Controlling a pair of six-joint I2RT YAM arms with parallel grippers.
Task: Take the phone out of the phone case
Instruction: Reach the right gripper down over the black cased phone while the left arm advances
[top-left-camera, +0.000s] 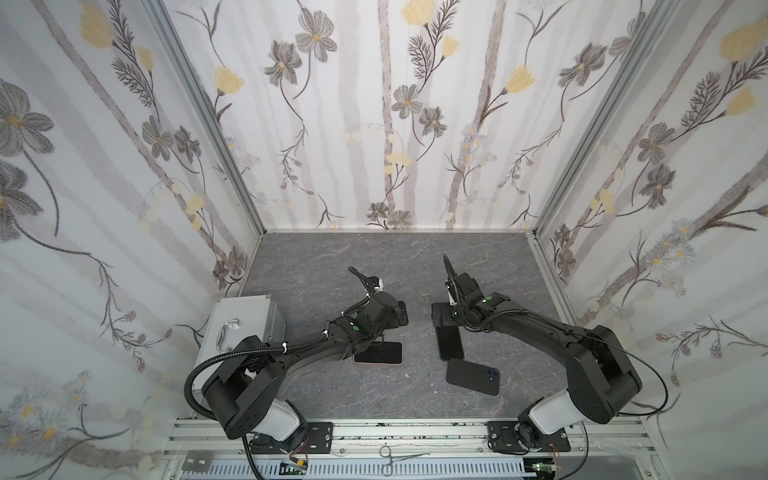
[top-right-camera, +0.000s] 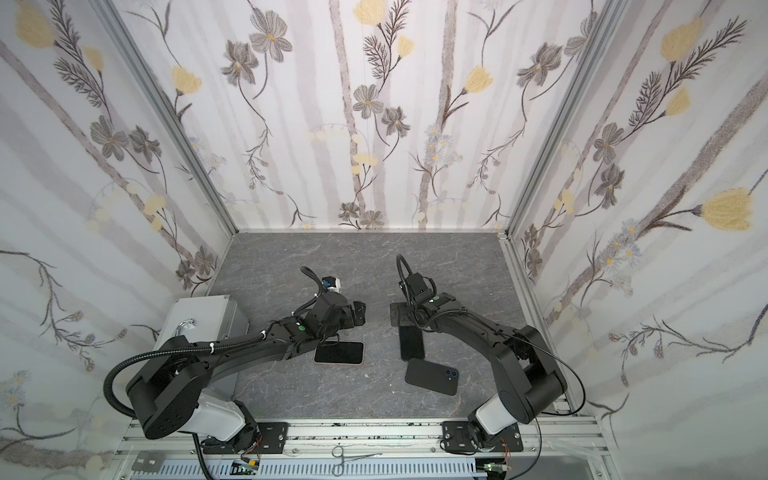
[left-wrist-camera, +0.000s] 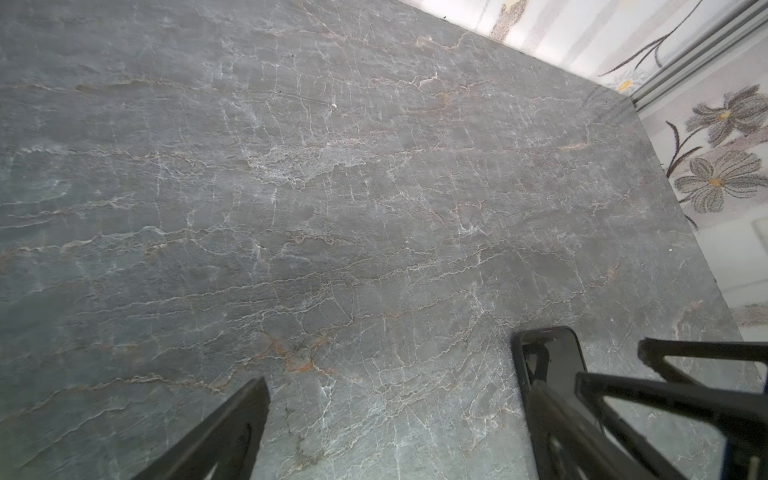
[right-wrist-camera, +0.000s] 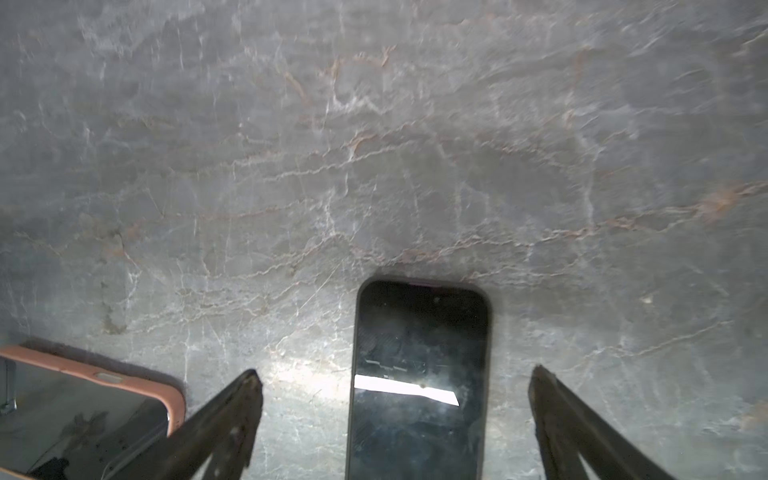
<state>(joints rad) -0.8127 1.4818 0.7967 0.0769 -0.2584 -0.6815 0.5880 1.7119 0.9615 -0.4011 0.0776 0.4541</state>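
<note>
While both arms reached inward over the grey bench, the left pincer stood wide and held nothing. The right pincer gaped just as wide and empty, its fingers on either side of a black phone that lay screen up. The salmon-cased phone lay flat on the bench, screen up and seated in its case, partly hidden under the left arm. Nearer the arms' bases, just beside the black phone, lay a third black piece, twin lenses up; whether phone or bare case, I could not tell.
</note>
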